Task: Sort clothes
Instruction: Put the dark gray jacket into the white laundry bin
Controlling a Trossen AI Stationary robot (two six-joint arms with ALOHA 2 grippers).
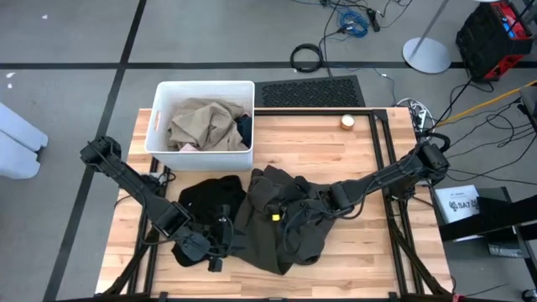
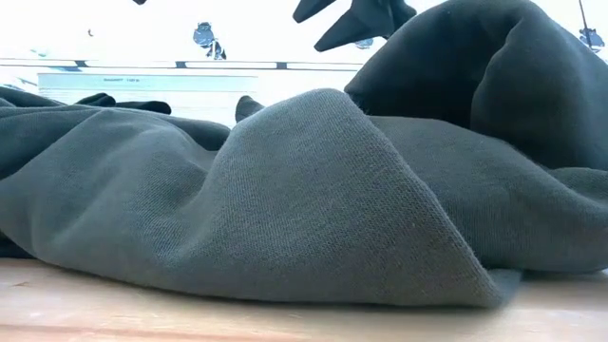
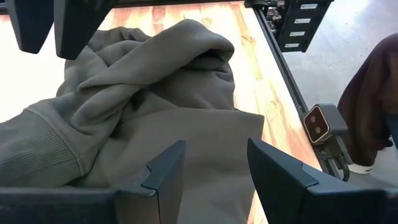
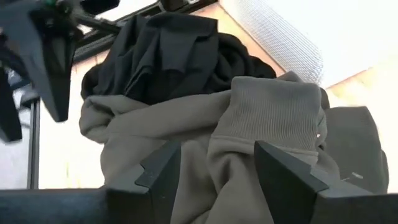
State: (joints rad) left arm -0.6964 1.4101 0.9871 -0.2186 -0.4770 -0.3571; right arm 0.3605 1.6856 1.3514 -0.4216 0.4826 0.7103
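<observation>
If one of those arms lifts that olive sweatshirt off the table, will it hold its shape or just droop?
It will probably droop: the olive sweatshirt lies in soft humps and folds, so it looks floppy. The thick knit and ribbed cuff suggest some weight, so the loose parts would likely hang and drag. A fold seems to overlap the black garment, which might shift too.

Lighting: even, diffuse, overhead; high view evenly lit, shadows faint beneath arms on wooden table [image 1: 369,159].
Glare: low view background blown out white behind olive-brown garment [image 2: 285,199]; left wrist view table washed pale at one corner.
Focus: low view weave crisp in front, room soft. Wrist views: near fingers slightly blurred. Black garment [image 4: 161,53] loses fold detail in shade.
</observation>
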